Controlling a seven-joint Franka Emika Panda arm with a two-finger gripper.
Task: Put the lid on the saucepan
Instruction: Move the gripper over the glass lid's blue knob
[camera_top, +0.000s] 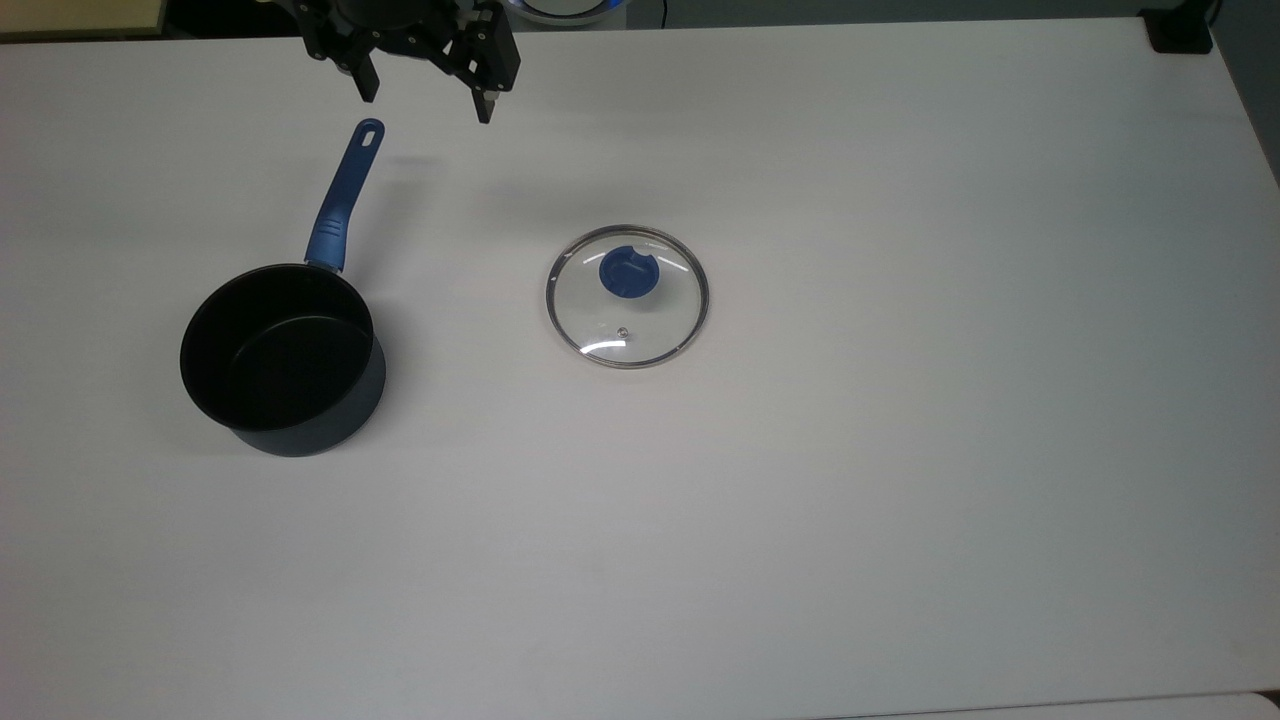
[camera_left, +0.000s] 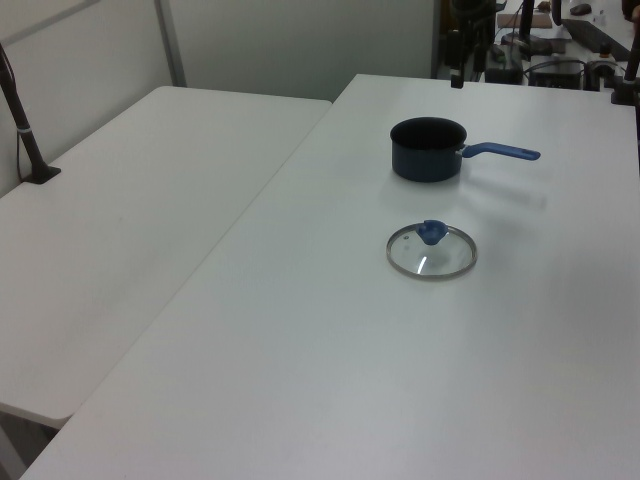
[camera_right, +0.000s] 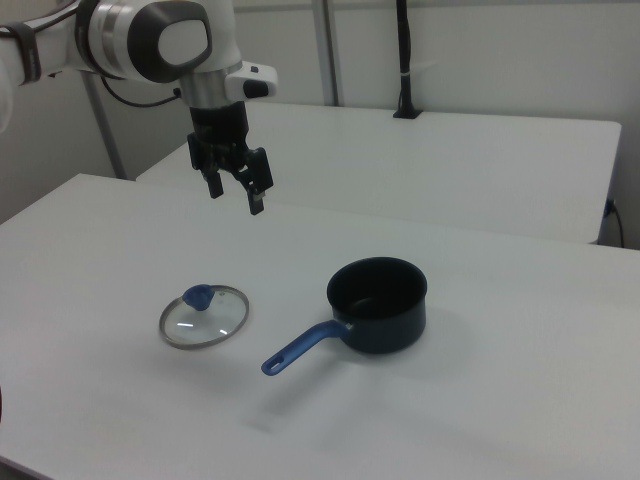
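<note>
White counter (camera_top: 900, 520), bare wall behind. Lid (camera_top: 627, 296) flat on counter, knob (camera_top: 628, 272) up, well apart from saucepan (camera_top: 283, 358), which sits at top view's left, handle (camera_top: 343, 200) pointing toward robot. Gripper (camera_right: 232, 187) hangs high above counter, fingers (camera_right: 256, 201) spread open, holding nothing. Your step, by judgement: reach for lid. Centre fingers over knob, descend straight, close across knob only; glass rim offers poor grip. Lift level before carrying to pan, avoid handle.

Top view: lid (camera_top: 627, 296) right of saucepan (camera_top: 283, 358)
</note>
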